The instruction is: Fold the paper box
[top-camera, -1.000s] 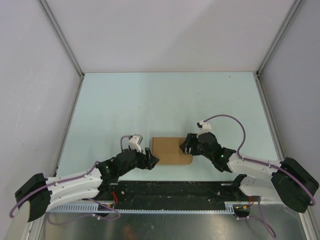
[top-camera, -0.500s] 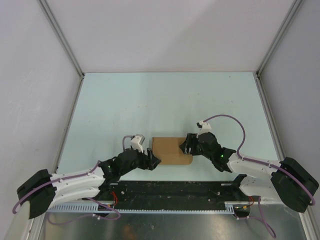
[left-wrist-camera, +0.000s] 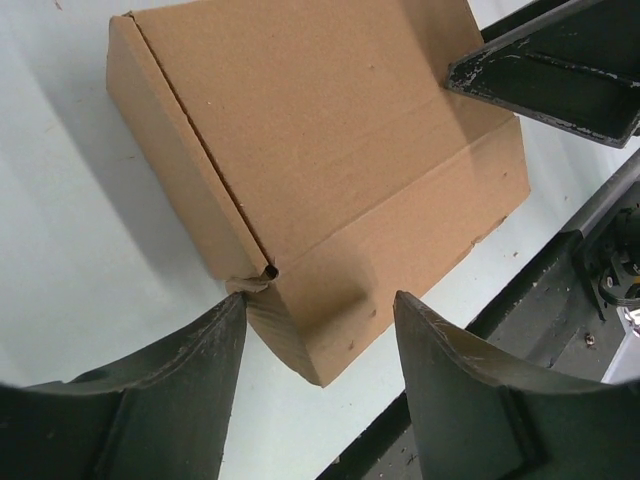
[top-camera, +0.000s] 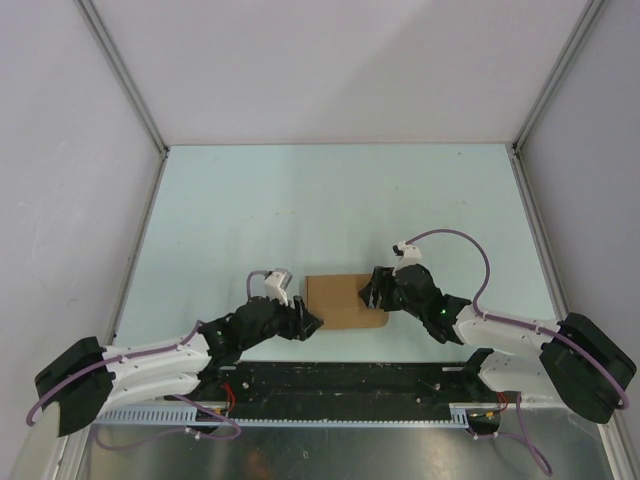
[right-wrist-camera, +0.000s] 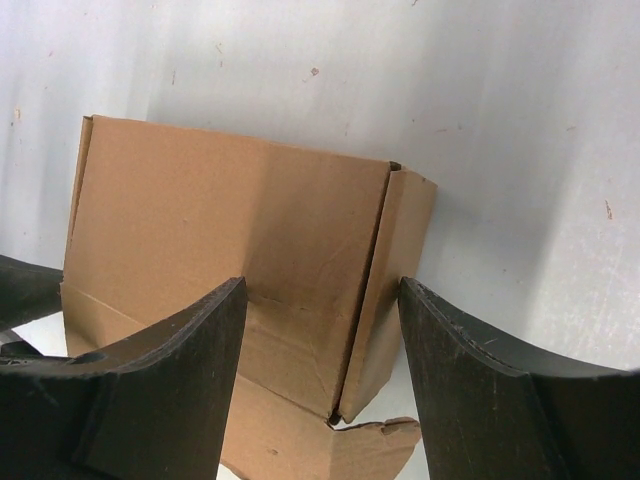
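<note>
You had the box point(top-camera: 338, 300) lying flat on the table point(top-camera: 330, 200), caught between your two pincers and close in front of the arms' bases. Your left pincer point(left-wrist-camera: 318, 385) was spread wide and gripped nothing. The box's near corner sat just ahead of its gap, and the long front panel point(left-wrist-camera: 400, 260) ran off ahead and to the right of it. Placed like that, it looked ready to close on that panel or nudge it up along its crease. Your right pincer point(right-wrist-camera: 320, 375) was also spread and empty. The box lay straight ahead of its gap, with the narrow end flap point(right-wrist-camera: 400, 250) standing ahead of the right-hand finger and a loose rounded tab point(right-wrist-camera: 375, 445) lying low between the two fingers. From the left wrist view, one of its fingers point(left-wrist-camera: 550, 80) reached in over the far end of the box; you could not tell whether it touched the cardboard. Judged from this, the right side was steadying the box while the left went for the unfolded front edge, which still gaped a little at the corner. The cardboard was plain tan. No brand, label or readable writing showed on it, on the arms or on the table.
</note>
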